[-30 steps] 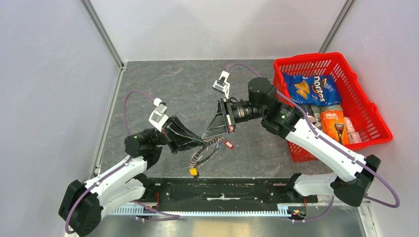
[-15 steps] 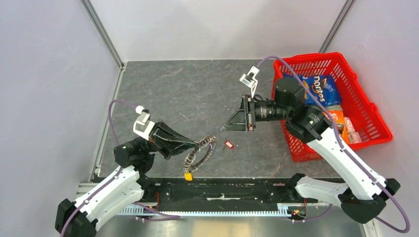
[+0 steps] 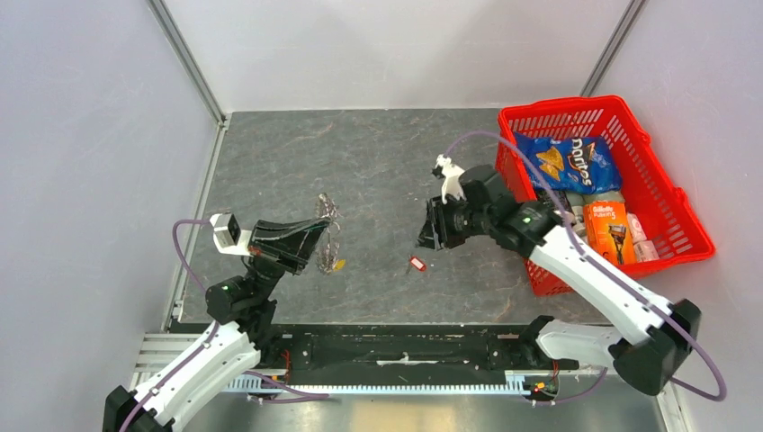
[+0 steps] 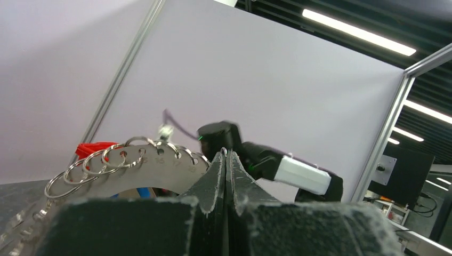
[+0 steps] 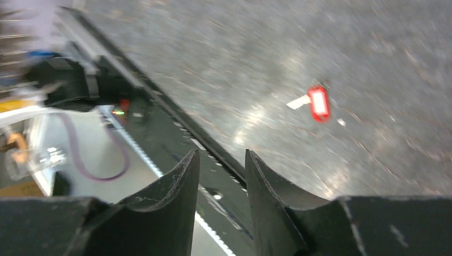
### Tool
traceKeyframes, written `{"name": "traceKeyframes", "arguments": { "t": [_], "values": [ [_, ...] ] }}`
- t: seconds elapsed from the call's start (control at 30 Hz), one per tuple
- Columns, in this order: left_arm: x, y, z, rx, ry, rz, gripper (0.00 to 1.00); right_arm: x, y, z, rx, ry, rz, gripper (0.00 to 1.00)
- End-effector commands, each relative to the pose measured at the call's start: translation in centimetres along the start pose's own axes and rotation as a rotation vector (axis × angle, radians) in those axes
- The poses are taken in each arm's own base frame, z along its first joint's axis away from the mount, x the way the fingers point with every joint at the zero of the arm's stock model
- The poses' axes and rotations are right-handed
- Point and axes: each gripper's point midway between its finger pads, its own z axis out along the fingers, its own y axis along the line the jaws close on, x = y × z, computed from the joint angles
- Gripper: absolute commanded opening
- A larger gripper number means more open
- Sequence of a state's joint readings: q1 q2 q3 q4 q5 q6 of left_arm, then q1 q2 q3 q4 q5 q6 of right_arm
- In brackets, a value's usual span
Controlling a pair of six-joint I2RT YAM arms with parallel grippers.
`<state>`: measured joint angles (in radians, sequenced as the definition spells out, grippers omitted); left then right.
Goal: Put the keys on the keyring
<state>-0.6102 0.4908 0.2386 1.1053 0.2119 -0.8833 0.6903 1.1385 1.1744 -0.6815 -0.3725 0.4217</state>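
Note:
My left gripper (image 3: 317, 238) is shut on the rim of the keyring (image 3: 329, 214) and holds it upright above the table at the left. A yellow-tagged key (image 3: 339, 265) hangs from it. In the left wrist view the keyring (image 4: 136, 169) is a flat grey plate with small split rings along its edge, left of my closed gripper (image 4: 226, 156). A red-tagged key (image 3: 416, 264) lies on the table in the middle. My right gripper (image 3: 430, 236) is open and empty well above and behind it. In the right wrist view that key (image 5: 319, 102) lies ahead and to the right of the gripper (image 5: 221, 160).
A red basket (image 3: 576, 105) stands at the right with a Doritos bag (image 3: 567, 162) and an orange Gillette pack (image 3: 610, 230) in it. The black rail (image 3: 405, 346) runs along the table's near edge. Grey walls close in the left, back and right.
My left arm has drawn back to the left and turned the keyring upright. My right gripper has swung from pointing left to pointing down well above the red-tagged key.

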Motion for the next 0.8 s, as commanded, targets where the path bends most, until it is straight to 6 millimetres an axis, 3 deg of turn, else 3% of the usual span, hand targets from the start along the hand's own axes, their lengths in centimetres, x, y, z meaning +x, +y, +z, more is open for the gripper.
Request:
{"name": "traceKeyframes", "arguments": {
  "t": [0.0, 0.13, 0.27, 0.5, 0.77],
  "values": [
    [-2.9, -2.8, 0.5, 0.102, -0.118, -0.043, 0.02, 2.4, -7.0, 3.5, 0.260, 0.014, 0.037, 0.45],
    [-2.7, -5.2, 1.1, 0.202, -0.060, -0.042, 0.02, 4.4, -10.4, 6.5, 0.342, 0.028, 0.079, 0.48],
    [-2.4, -7.1, 1.4, 0.288, -0.003, -0.050, 0.02, 4.7, -12.1, 8.4, 0.389, 0.017, 0.119, 0.50],
    [-2.2, -8.3, 1.0, 0.346, 0.017, -0.052, 0.02, 4.7, -13.0, 11.8, 0.395, -0.010, 0.254, 0.57],
    [-2.1, -9.1, 0.8, 0.377, 0.039, -0.043, 0.02, 5.1, -13.8, 14.8, 0.388, -0.002, 0.317, 0.57]
  ]
}}
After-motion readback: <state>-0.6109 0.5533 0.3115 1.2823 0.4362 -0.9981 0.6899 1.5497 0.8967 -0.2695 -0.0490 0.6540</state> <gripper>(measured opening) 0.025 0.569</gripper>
